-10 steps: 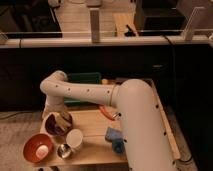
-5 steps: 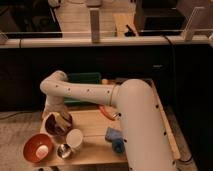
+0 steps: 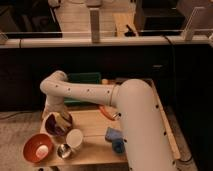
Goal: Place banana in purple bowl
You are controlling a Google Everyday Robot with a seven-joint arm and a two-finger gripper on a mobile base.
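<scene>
The purple bowl (image 3: 54, 129) stands at the left of the wooden table, dark with a paler rim. My gripper (image 3: 59, 116) hangs down from the arm's elbow, right over the bowl's far side. A small pale yellow-tan piece, the banana (image 3: 65, 119), shows at the gripper's tip, over or inside the bowl. I cannot tell whether it rests in the bowl or is still held. The arm hides the bowl's back rim.
An orange-red bowl (image 3: 37, 147) sits front left, with a white cup (image 3: 75, 138) and a small metal item (image 3: 63, 150) beside it. An orange-red elongated item (image 3: 106, 113) and a blue object (image 3: 116, 138) lie by the arm. A green item (image 3: 84, 79) is at the back.
</scene>
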